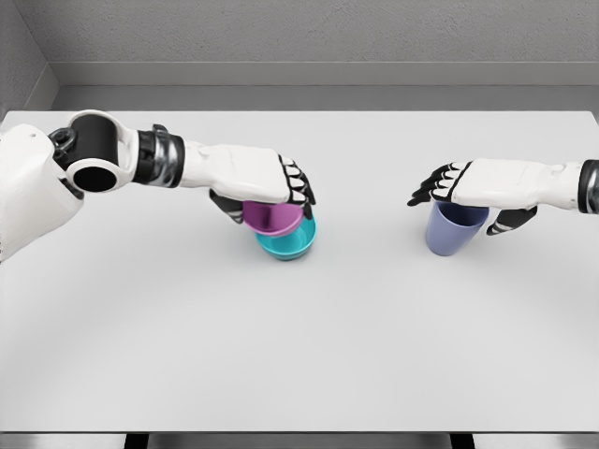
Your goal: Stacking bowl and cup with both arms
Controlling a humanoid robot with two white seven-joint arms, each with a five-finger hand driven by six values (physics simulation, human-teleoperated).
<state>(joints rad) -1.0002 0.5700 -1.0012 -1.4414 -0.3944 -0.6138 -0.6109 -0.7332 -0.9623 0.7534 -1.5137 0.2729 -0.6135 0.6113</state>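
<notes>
Left hand (pixel 271 182): fingers (pixel 298 184) curled down over rim of purple bowl (pixel 272 217), thumb under on near side; clamped on it. Just below fingers, teal bowl (pixel 288 243); purple one is held above it, offset to the upper left, not nested yet.

Right hand (pixel 468 187): fingers (pixel 426 192) pointing left, somewhat spread, palm over top of blue cup (pixel 453 229), thumb down its right side. Closed on cup or just resting on rim: can't tell.

Cup well apart from bowls, both hands btwn forearms on white table (pixel 299 355).

Handling, as judged: all three look like thin hard plastic, light, stiff, smooth and prob. slippery, not fragile. Bowls round, shallow, flared rim; best held at rim w/ thumb opposite fingers. Cup taller, tapering to base; grip around upper wall near rim, since taper lets it slip down.

Table matte, flat, pale grey-white; grey wall behind.
</notes>
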